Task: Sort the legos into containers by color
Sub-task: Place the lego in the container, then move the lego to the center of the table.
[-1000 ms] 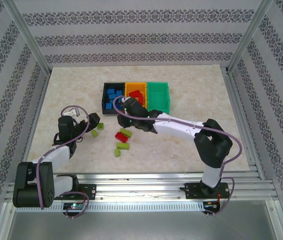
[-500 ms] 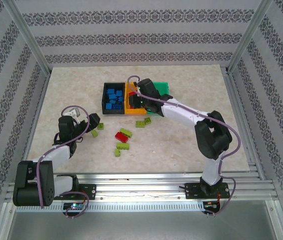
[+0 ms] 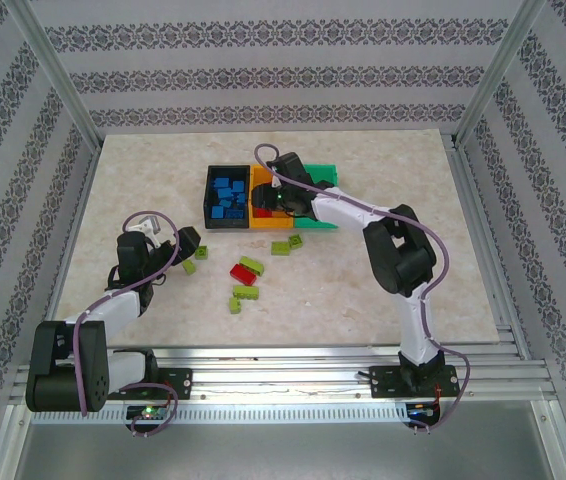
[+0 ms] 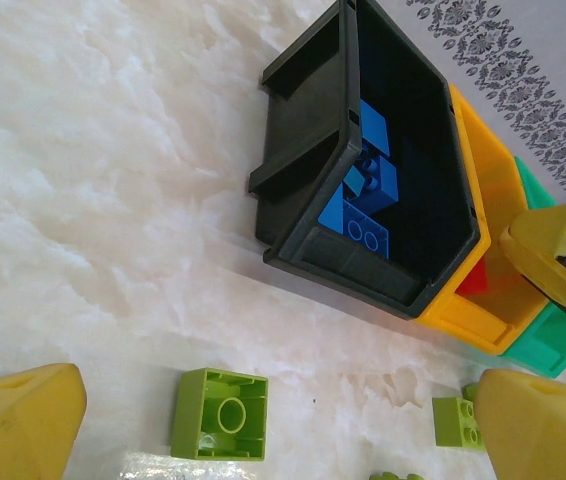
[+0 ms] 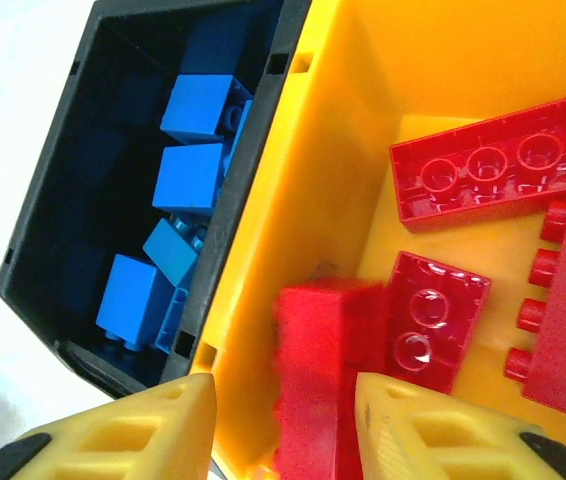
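Note:
Three bins stand in a row: black (image 3: 210, 195) with blue legos (image 5: 193, 175), orange (image 3: 263, 222) with red legos (image 5: 493, 160), and green (image 3: 325, 176). My right gripper (image 3: 275, 200) hangs over the orange bin (image 5: 313, 180), open. A blurred red lego (image 5: 328, 370) sits between its fingers, with a gap on its left side. My left gripper (image 3: 185, 246) is open low over the table. An upside-down yellow-green lego (image 4: 219, 413) lies between its fingers, untouched.
Loose yellow-green legos (image 3: 246, 292) and one red lego (image 3: 242, 273) lie on the table in front of the bins. Two more yellow-green ones (image 3: 285, 245) sit just before the orange bin. Metal frame rails edge the table at the left, right and front.
My right gripper has moved from in front of the bins to over the orange bin, and its jaws have parted around the red lego. The left arm has not moved.

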